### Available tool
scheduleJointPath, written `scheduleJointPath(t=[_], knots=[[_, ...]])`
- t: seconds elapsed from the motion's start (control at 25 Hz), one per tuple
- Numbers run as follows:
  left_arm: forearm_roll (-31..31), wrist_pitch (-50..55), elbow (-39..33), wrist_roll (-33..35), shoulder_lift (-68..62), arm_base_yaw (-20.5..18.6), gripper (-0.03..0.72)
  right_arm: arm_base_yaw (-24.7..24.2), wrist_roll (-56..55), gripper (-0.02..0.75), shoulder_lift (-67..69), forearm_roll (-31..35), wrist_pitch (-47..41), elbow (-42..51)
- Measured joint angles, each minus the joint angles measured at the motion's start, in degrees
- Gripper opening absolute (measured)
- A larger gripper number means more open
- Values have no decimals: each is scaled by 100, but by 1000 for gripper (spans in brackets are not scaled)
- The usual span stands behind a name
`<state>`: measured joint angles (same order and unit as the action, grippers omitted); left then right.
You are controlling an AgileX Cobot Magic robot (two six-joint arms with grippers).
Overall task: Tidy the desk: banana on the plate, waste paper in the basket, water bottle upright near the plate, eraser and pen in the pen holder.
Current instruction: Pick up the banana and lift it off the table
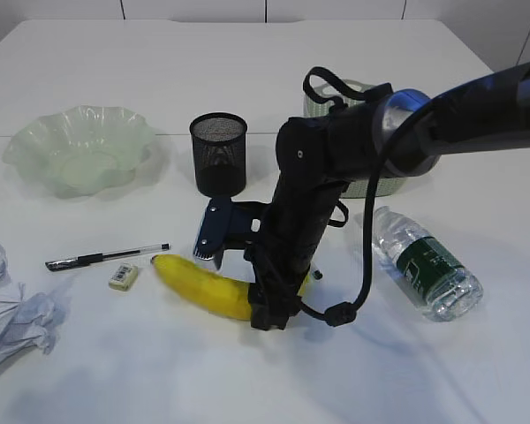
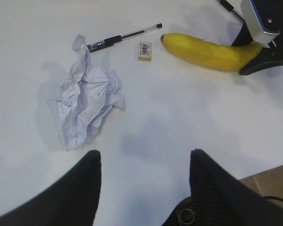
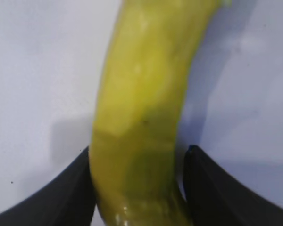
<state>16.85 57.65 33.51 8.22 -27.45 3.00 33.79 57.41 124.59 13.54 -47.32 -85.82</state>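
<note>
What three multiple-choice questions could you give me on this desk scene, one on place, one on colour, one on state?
1. Where does the eraser lie?
A. beside the pen
B. in the pen holder
C. on the plate

2. What colour is the bottle's label?
A. red
B. dark green
C. blue

3. How is the water bottle?
A. upright
B. lying on its side
C. in the basket

Answers: 1 A, it sits just below the pen near the banana; 2 B, green band shows; 3 B, it lies flat on the desk.
</note>
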Motion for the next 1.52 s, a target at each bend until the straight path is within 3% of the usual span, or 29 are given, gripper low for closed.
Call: scheduleJointPath(t=[0.12, 0.24, 0.92, 1.24, 1.52], knots=[[0, 0, 0, 0, 0, 0, 424, 0, 0, 357, 10, 27, 0, 0], [0, 0, 0, 0, 0, 0, 424, 0, 0, 323, 10, 27, -34, 0], [162, -24, 0, 0, 0, 0, 423, 0, -25, 321, -750, 387, -585, 0], [226, -24, 0, 0, 0, 0, 423, 0, -733, 320, -1638, 457, -857, 0], [226, -24, 0, 0, 0, 0, 417, 0, -921, 320, -2732, 470, -900, 942]])
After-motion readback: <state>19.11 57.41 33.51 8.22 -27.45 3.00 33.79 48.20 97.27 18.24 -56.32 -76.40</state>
